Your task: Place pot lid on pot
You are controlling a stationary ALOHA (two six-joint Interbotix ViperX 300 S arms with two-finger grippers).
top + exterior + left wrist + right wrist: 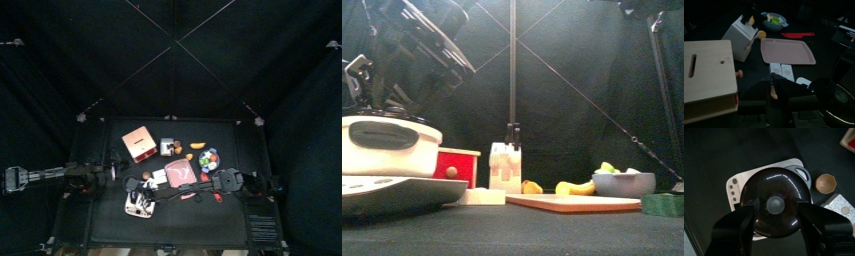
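The dark glass lid [774,198] lies flat on the white pot [389,145], which stands on a white cooktop [737,183] at the table's front left. My right gripper [776,204] hangs right over the lid, open, with one finger on each side of the round knob and a gap to it on both sides. In the front view, black arm parts [402,65] hang just above the pot. My left gripper [774,90] is well above the table beside a wooden box [707,75], with the pot's rim [843,97] off to one side.
A white knife block [741,30], a pink cutting board [787,50], a bowl of fruit [774,20] and a red utensil [799,35] stand behind the pot. A small tan cup [825,182] and two patterned blocks [841,205] lie beside the cooktop.
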